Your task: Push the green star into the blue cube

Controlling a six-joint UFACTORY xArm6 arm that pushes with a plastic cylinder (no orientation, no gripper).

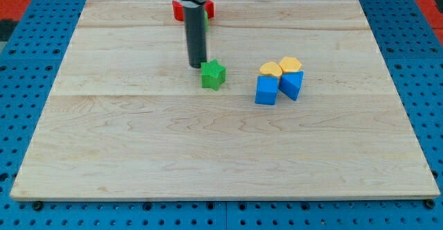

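My tip (196,65) touches the green star (213,75) at its upper-left edge — no claw shows. The blue cube (266,90) sits well apart, rightward on the counter (138,147).

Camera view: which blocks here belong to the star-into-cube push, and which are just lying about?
In the job:
green star
blue cube
my tip, just to the star's upper left

Lying about:
second blue block
two yellow blocks
red block, partly hidden behind the rod

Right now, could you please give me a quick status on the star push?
My tip just upper-left of the green star. Blue cube off to the view's right, gap between them. Nothing in the way.
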